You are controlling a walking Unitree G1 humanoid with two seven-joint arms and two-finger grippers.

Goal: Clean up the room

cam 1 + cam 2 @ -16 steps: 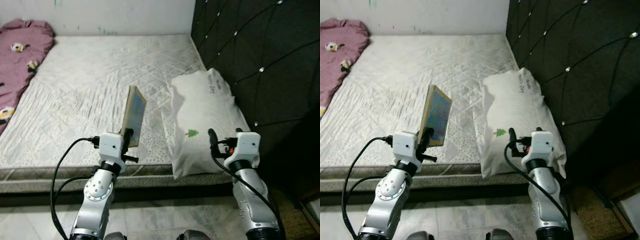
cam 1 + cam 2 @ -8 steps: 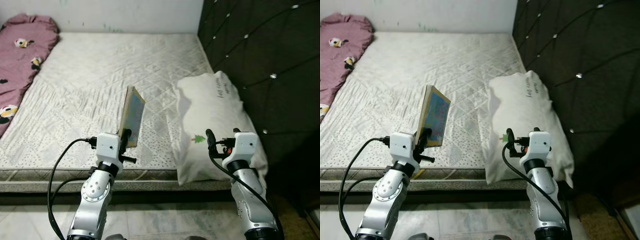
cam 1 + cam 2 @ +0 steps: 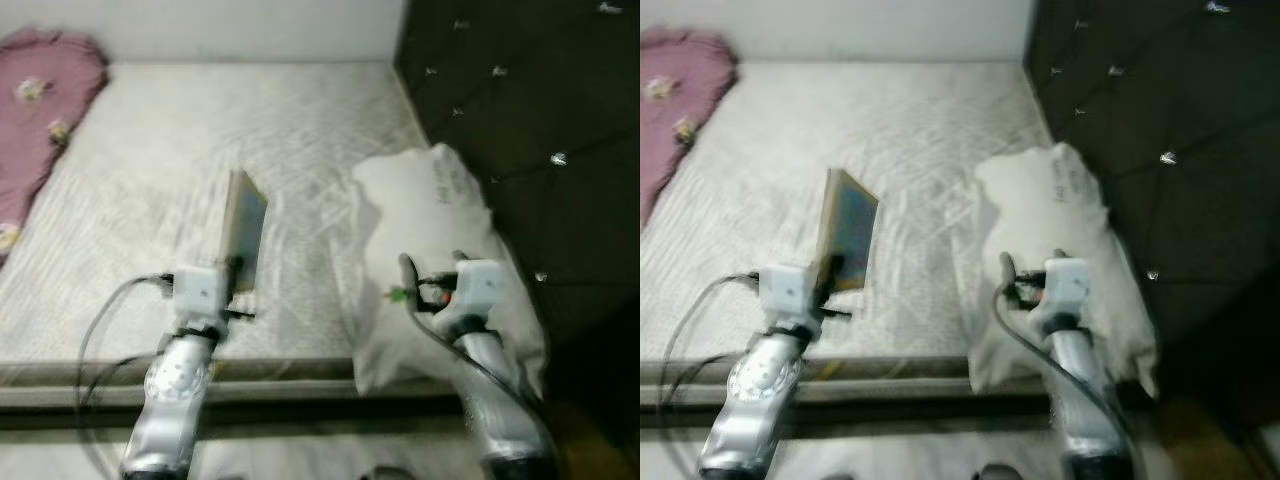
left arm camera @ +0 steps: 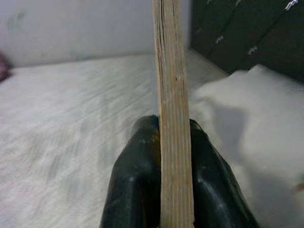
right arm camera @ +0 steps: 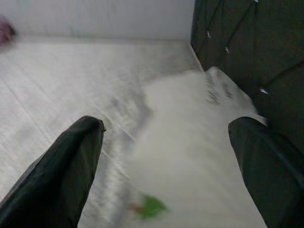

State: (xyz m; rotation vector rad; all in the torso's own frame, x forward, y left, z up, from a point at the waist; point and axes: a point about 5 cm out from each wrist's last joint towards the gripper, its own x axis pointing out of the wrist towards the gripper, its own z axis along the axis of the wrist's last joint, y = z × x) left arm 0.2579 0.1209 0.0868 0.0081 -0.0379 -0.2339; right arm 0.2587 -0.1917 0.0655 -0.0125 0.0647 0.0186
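Holding a thin wooden board upright above the mattress's (image 3: pixel 200 150) near edge, our left end effector (image 4: pixel 173 156) clamps it edge-on. Right end effector (image 5: pixel 175 166) hangs spread wide over the white pillow (image 3: pixel 440 215) by the dark headboard (image 3: pixel 540 90). Views blurred.

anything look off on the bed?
Pillow lies skewed at the mattress corner by the headboard, its front end hanging over the edge. A pink blanket is bunched along the far left side. Left gripper holds a thin board upright; frames are blurred.
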